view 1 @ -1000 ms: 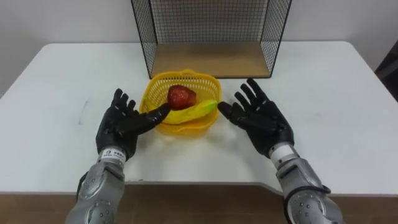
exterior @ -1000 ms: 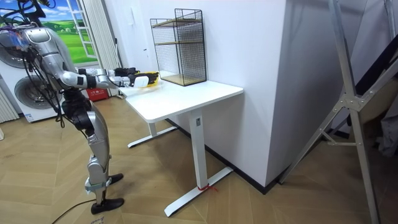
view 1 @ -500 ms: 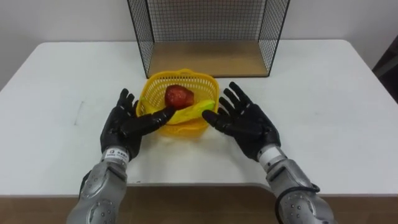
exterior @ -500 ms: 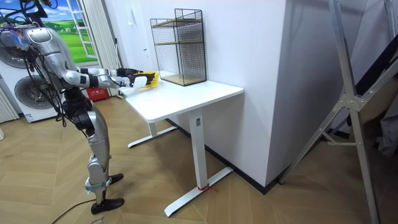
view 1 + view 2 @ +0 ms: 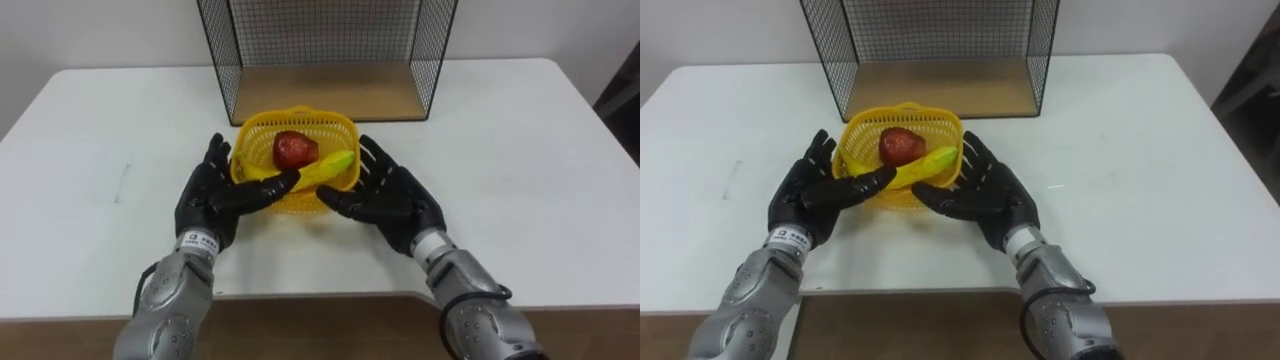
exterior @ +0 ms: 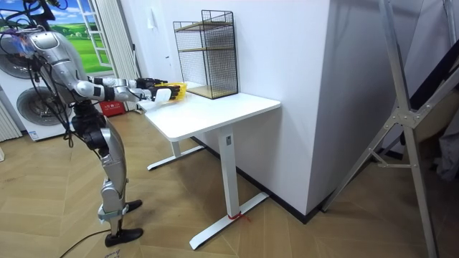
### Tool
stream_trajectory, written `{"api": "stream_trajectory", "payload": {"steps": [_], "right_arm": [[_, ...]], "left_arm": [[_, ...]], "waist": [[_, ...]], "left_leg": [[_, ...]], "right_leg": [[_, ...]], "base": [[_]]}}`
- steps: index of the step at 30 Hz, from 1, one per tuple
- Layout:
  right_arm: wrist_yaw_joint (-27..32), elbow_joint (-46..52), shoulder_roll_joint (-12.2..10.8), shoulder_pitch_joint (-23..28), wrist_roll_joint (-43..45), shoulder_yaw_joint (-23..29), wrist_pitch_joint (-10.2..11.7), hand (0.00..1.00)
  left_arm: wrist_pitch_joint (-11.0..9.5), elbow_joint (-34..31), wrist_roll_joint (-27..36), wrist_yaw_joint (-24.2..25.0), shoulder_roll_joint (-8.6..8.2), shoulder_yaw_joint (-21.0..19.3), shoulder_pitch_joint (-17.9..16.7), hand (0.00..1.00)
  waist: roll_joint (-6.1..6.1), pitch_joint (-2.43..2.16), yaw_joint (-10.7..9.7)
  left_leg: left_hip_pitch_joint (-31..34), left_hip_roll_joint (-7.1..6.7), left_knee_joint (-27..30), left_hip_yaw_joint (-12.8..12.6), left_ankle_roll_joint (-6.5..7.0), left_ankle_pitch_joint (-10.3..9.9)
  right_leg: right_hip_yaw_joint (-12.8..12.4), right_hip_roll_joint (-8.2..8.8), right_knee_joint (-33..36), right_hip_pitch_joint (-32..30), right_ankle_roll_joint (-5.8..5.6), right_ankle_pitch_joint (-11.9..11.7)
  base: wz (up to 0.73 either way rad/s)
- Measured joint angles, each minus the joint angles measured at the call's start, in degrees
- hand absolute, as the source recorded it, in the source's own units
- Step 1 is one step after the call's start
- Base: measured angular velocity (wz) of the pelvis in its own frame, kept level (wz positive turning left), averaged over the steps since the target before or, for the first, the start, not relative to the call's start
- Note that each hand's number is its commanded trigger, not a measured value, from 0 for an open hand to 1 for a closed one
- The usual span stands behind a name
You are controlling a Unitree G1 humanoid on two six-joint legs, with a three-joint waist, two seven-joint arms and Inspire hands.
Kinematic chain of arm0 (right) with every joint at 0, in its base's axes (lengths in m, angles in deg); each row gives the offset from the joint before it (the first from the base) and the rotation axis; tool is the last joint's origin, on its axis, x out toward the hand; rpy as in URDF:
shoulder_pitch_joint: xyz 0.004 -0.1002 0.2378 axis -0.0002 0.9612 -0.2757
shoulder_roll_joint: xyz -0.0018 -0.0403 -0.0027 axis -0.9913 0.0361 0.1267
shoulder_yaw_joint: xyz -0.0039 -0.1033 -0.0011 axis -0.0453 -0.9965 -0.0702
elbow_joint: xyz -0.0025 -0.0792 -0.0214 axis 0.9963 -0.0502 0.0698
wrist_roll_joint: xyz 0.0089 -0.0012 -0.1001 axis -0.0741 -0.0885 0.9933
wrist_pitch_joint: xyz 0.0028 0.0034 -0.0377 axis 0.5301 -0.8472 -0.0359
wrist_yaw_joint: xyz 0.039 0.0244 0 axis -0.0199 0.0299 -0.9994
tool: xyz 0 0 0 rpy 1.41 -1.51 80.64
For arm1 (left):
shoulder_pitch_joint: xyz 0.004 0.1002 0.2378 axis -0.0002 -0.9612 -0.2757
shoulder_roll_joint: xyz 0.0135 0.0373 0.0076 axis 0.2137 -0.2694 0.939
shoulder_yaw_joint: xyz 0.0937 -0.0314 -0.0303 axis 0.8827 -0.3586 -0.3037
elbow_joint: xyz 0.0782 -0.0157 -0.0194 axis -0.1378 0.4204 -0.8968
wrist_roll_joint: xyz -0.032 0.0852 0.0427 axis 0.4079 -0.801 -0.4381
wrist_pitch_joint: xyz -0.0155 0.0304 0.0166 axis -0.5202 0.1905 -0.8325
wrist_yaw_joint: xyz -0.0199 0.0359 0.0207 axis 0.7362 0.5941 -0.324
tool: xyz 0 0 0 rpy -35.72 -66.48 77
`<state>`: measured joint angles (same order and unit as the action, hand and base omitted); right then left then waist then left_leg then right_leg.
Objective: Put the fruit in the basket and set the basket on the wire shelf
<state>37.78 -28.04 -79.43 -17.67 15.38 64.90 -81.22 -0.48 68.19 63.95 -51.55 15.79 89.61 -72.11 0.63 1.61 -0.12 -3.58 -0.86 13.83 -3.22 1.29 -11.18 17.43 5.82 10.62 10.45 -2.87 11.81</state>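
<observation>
Left eye view: the yellow basket stands on the white bench, just in front of the open side of the wire shelf. A red fruit and a banana lie inside the basket, with the banana resting across the near right part of it. No loose fruit lies on the bench.

Status: judge the loading step complete. The placing step is not yet done, since the basket sits outside the shelf and the shelf's wooden bottom board is bare.

Robot hand state: the left robot hand is at the basket's left wall, fingers straight and spread, thumb lying across the front wall. The right robot hand mirrors it at the right wall, fingers likewise straight and spread. Neither is curled round the rim. Both appear to touch the basket, but you cannot confirm firm contact.

Room view: the robot stands at the end of the bench on the room view's left, both arms extended over the top.

Remaining work, as a judgement: clamp the basket between both palms, lift it, carry it forward and set it on the bottom board. Keep it level, because the banana lies near the rim.
</observation>
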Motion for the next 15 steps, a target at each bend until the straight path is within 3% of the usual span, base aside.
{"api": "stream_trajectory", "payload": {"steps": [15], "right_arm": [[0.37,-0.08,0.02,0.00,-0.02,-0.04,0.02,0.00]], "left_arm": [[-0.04,1.29,-2.66,2.05,-0.29,0.47,0.21,0.00]], "waist": [[-0.01,0.01,0.06]], "left_leg": [[0.18,0.08,-0.18,-0.70,0.00,0.00]], "right_leg": [[-0.70,-0.02,0.03,-0.50,-0.01,-0.01]], "base": [[-0.01]]}}
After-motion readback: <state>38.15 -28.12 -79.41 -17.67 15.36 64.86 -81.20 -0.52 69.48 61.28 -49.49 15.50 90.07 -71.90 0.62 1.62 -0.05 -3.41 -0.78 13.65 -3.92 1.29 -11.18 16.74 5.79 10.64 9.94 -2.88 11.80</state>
